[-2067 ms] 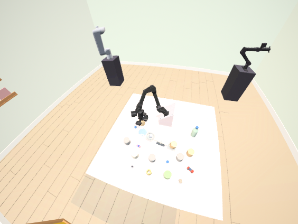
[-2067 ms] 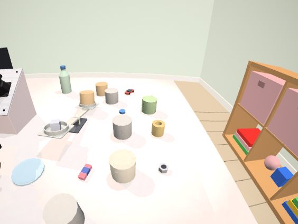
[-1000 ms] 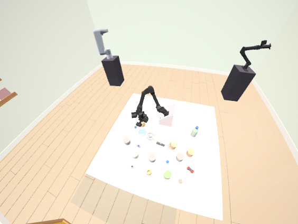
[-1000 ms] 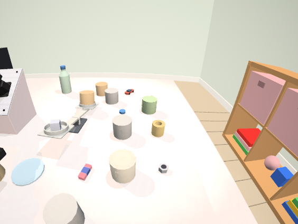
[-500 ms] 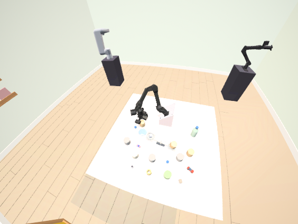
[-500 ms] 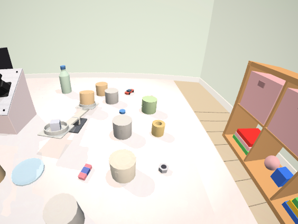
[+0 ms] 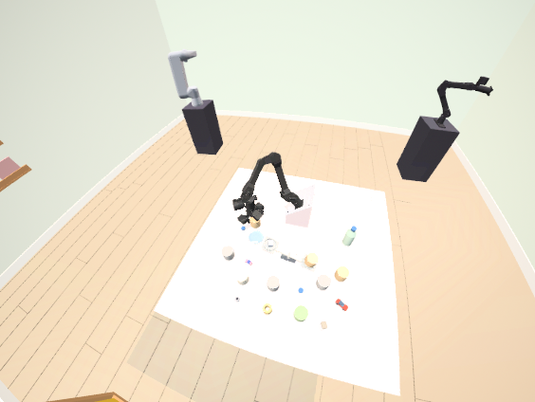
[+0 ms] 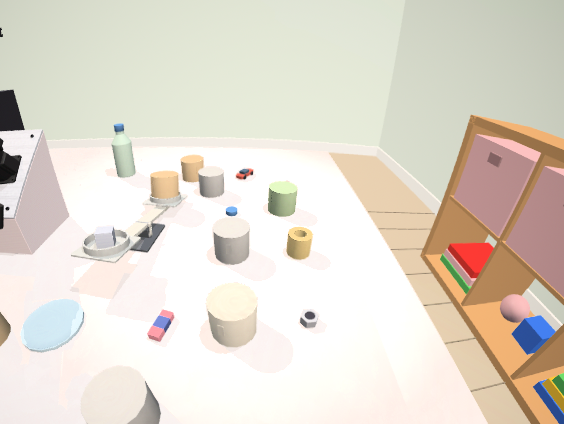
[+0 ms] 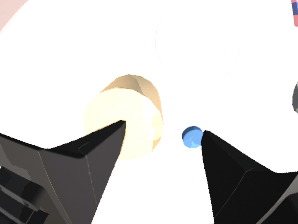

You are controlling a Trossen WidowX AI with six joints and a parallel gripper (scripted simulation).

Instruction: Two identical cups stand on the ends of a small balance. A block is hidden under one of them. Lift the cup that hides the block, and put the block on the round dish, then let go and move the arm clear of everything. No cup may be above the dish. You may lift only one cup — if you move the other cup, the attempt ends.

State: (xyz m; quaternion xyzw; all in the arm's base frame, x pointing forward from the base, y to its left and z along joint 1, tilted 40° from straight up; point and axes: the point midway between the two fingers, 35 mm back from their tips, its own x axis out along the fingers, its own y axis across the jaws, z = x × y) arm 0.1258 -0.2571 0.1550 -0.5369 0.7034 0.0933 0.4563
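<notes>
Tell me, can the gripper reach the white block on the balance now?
Probably yes. The block sits uncovered in its pan, nothing above it, and the gripper is open and empty. The other cup stands on the far end, apart.

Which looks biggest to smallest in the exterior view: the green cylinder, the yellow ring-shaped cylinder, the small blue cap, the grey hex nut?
1. Green cylinder
2. Yellow ring-shaped cylinder
3. Grey hex nut, though it lies nearer the camera
4. Small blue cap; close to the nut, so this pair is unsure.

The place was a robot test room: plank floor (image 7: 95, 246), white mat (image 7: 351, 303), pedestal arms (image 7: 202, 125) at 12 o'clock, shelf (image 8: 452, 210).
</notes>
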